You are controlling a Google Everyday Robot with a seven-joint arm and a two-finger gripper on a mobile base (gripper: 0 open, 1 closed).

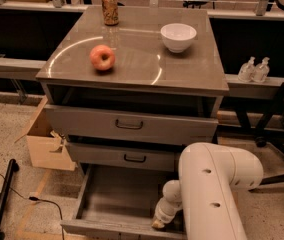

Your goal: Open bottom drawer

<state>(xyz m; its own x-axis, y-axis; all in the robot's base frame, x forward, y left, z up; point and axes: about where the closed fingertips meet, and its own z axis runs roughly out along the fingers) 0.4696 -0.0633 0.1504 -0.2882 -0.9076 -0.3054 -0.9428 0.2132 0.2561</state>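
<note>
The grey cabinet [132, 69] has three drawers. The bottom drawer [117, 204] is pulled far out, and its bare grey inside shows. Its front edge lies at the lower rim of the view, with no handle visible. My white arm [212, 189] reaches down at the right front. The gripper [159, 223] is low at the drawer's front right, by the front panel, mostly hidden by the wrist. The middle drawer [127, 156] and top drawer [129, 124] are both slightly out, each with a small dark bar handle.
On the cabinet top stand a red apple [102, 58], a white bowl [178, 36] and a drink can [110, 7]. A cardboard box [44, 139] sits left of the cabinet. A black pole [2, 199] lies on the floor. Two bottles [254, 69] stand on a shelf at right.
</note>
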